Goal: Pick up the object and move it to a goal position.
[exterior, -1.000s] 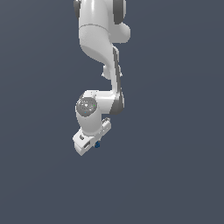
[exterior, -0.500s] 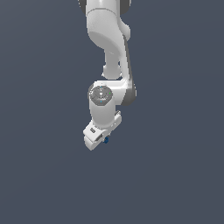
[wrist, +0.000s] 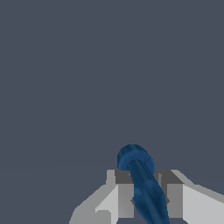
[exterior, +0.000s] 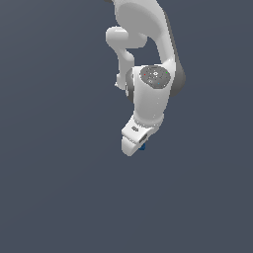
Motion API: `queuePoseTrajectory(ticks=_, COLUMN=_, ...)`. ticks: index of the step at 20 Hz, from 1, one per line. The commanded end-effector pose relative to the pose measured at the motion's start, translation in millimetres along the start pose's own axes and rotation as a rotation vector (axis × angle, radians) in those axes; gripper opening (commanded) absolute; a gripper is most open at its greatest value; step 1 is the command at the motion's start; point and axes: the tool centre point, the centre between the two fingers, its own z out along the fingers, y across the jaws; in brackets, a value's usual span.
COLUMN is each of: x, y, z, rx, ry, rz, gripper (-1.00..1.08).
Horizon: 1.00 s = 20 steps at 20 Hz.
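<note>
The object is a small dark blue piece. In the wrist view it (wrist: 142, 179) shows as a blue rod with a rounded end, held between the two grey fingers (wrist: 124, 197). In the exterior view only a tiny blue bit (exterior: 143, 147) peeks out beside the white gripper (exterior: 134, 146), which hangs from the white arm above the plain grey ground. The gripper (wrist: 145, 199) is shut on the object. The fingers are mostly hidden by the hand in the exterior view.
The white arm (exterior: 148, 59) comes down from the top of the exterior view. Only plain dark grey ground shows around and below the gripper in both views.
The arm and gripper have moved toward the exterior view's right and slightly up, carrying the blue object along. The wrist has turned somewhat.
</note>
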Motion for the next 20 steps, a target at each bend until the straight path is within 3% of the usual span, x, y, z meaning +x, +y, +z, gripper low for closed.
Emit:
queuePoseTrajectory(ticks=1, x=15, y=-19, z=-21, rx=0.000, ry=0.000, rz=0.001, gripper=-1.00)
queuePoseTrajectory(ticks=10, x=66, y=-78, z=-86, rx=0.000, ry=0.000, rz=0.001, gripper=-1.00)
queuePoseTrajectory(ticks=20, x=86, y=-97, z=-109, rx=0.001, ry=0.001, rz=0.001, gripper=-1.00)
